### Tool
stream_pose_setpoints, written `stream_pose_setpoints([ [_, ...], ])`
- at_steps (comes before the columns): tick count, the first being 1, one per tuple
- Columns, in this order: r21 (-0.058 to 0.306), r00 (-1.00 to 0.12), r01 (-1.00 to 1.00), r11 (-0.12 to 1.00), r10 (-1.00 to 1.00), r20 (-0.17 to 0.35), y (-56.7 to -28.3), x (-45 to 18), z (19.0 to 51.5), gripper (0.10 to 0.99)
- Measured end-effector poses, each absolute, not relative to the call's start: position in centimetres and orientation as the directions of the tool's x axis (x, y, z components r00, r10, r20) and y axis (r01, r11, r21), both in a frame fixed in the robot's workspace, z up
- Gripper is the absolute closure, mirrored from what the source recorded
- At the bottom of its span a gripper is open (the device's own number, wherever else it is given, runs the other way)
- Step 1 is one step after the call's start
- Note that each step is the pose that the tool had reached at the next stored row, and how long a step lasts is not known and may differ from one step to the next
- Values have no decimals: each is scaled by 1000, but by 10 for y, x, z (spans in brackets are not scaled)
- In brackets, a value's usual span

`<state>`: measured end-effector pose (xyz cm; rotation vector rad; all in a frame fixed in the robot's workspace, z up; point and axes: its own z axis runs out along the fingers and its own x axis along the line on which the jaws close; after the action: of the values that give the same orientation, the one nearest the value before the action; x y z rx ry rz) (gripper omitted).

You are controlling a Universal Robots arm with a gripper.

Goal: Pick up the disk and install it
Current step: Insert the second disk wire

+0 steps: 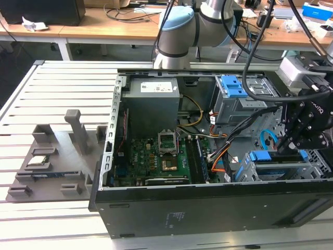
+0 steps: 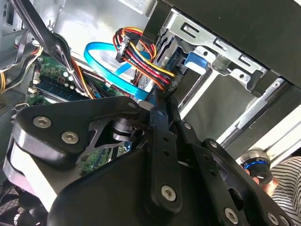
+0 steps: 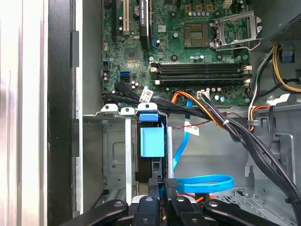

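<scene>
The computer case (image 1: 208, 208) lay open on the table (image 1: 52, 83). The end effector (image 1: 287, 147) was low inside the case, at the metal drive cage (image 3: 115, 155) in one corner of the case.

The disk (image 3: 151, 141) stood on its thin edge inside that cage, in its blue frame. In the first wrist view, the end effector (image 3: 162, 184) had its two fingers (image 3: 154, 188) pressed close together on the end of the disk that pointed out of the case. In the second wrist view, the end effector (image 2: 160, 106) showed the same tight pinch, with nothing between the fingers. So I judged that it no longer held the disk.

I think the picking up was done, because the disk was off the table and in the case. I think the putting in was partly done: the disk was in the cage slot, but I could not tell if it was pushed all the way in. The end effector had let go.

The green board (image 3: 188, 47) sat deeper in the case, past the cage. Blue and orange wires (image 3: 207, 183) lay right beside the disk.

There was a white sticker (image 1: 156, 87) on the grey box inside the case, and small white tags (image 3: 146, 95) on the black wires. The writing on them was too small to read.
</scene>
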<state>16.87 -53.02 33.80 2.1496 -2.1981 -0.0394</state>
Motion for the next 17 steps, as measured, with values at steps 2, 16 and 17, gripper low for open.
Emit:
stream_pose_setpoints([
  [2, 65, -21, -998, 23, -999, 29, -530, 169, 336, 925],
  [16, 65, -21, -998, 23, -999, 38, -520, 169, 370, 980],
  [17, 65, -21, -998, 23, -999, 38, -520, 169, 376, 980],
])
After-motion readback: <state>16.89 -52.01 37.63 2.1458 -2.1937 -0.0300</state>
